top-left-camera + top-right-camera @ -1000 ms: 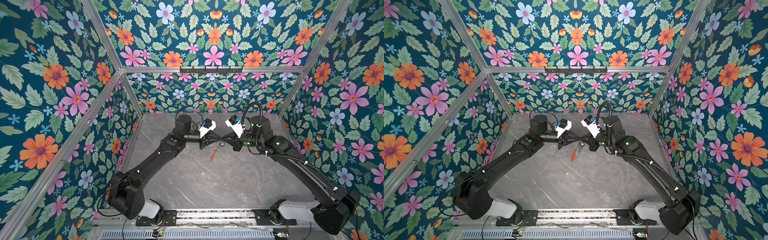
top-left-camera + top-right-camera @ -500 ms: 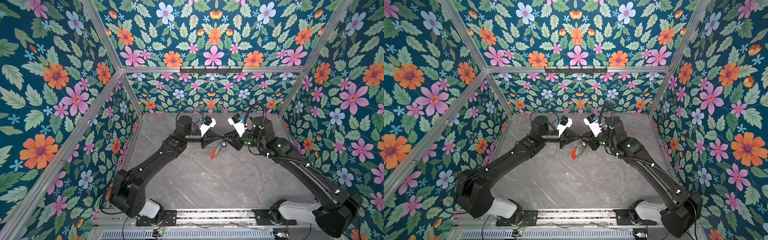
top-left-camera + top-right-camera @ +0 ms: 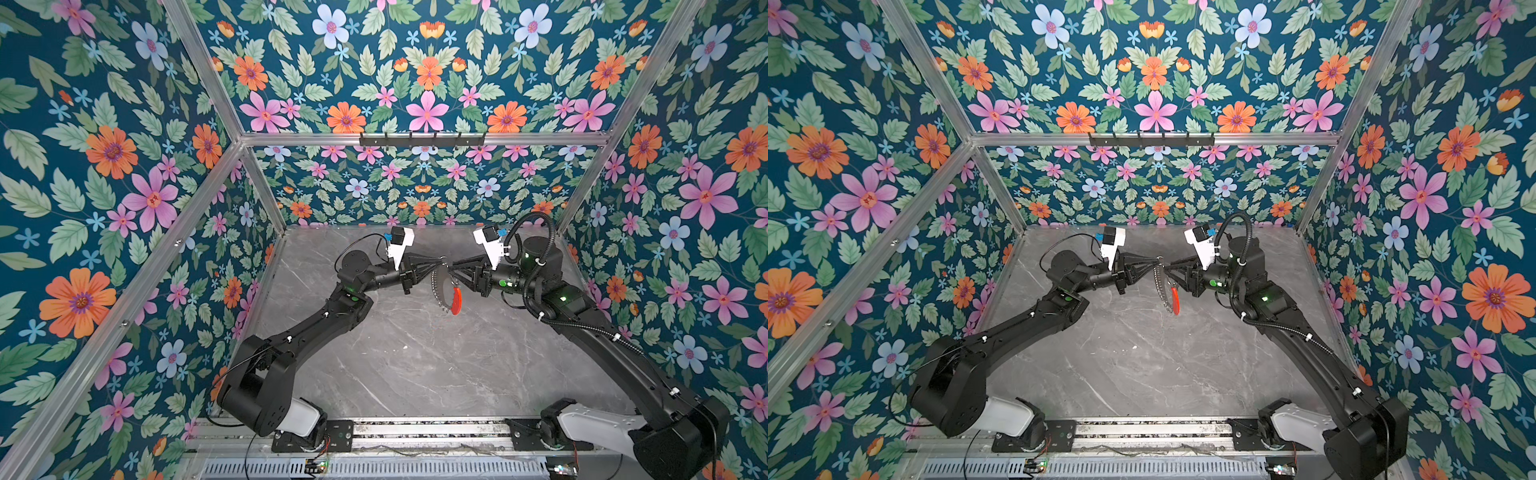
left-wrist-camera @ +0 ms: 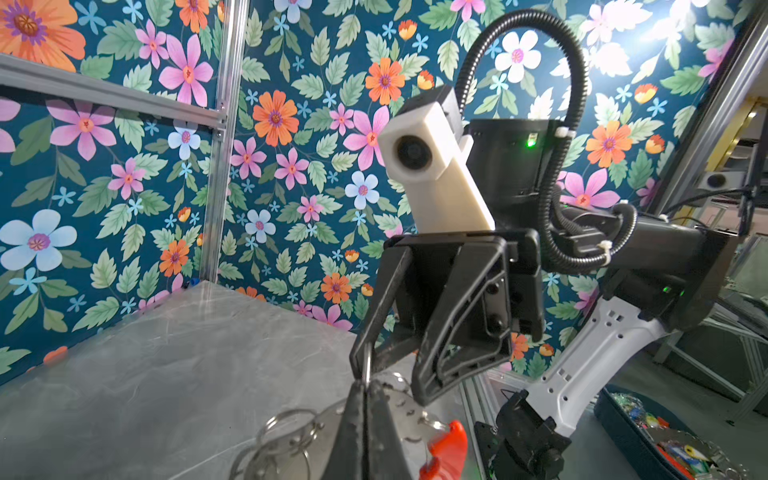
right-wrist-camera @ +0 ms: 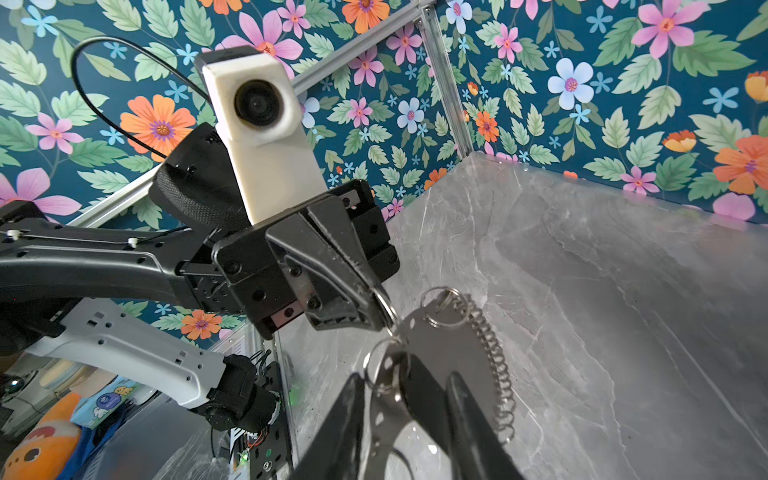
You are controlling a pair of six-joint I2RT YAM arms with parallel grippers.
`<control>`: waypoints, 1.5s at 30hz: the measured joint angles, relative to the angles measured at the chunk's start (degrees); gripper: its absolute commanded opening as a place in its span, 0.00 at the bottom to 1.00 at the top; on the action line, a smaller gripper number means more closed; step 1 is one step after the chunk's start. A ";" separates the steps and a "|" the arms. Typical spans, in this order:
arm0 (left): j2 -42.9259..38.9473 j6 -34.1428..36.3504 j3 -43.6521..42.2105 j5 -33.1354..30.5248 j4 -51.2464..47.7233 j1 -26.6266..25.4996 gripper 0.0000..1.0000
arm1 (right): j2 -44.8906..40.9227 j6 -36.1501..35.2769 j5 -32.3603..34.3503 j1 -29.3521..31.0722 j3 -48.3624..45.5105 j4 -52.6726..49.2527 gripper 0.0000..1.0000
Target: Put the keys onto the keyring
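Blue floral-printed walls (image 3: 124, 166) enclosed a grey marble-patterned tabletop (image 3: 415, 365). Near the middle of both top views, the large flat grey metal keyring (image 3: 438, 286), its red-orange arc (image 3: 456, 300) lowest, hung clear of the tabletop between the black left arm (image 3: 316, 320) and right arm (image 3: 602, 332). The left gripper (image 3: 441, 261) was pressed together on a small silver split ring (image 5: 385, 302) at the keyring's top. The right gripper (image 3: 452, 268) stood spread, its fingers (image 5: 469, 415) either side of the keyring's flat body.
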 measured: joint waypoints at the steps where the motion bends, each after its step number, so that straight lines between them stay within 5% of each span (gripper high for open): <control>1: 0.00 -0.76 0.07 0.00 0.50 0.00 0.00 | 0.24 0.00 -0.68 0.00 0.02 0.35 0.32; 9: 0.63 -3.74 0.66 -0.74 3.85 0.02 0.00 | 2.01 2.27 -4.42 0.11 -0.92 4.98 0.11; 21: 2.36 -6.91 0.11 -2.99 9.09 -0.04 0.00 | 4.17 6.23 -4.72 1.18 -1.38 9.97 0.07; 24: 2.36 -6.93 0.02 -3.08 9.38 -0.09 0.00 | 3.61 5.97 -4.33 1.20 -1.55 9.51 0.13; 27: 2.36 -6.93 0.00 -3.02 9.88 -0.31 0.00 | 1.95 4.57 -3.61 1.40 -2.05 6.78 0.37; 30: 2.36 -6.93 -0.09 -2.95 10.12 -0.31 0.00 | -0.22 2.25 -1.40 1.31 -2.51 2.84 0.48; 45: 2.36 -6.93 -0.39 -2.67 10.16 -0.44 0.00 | -4.39 1.51 1.16 -2.32 0.24 1.27 0.46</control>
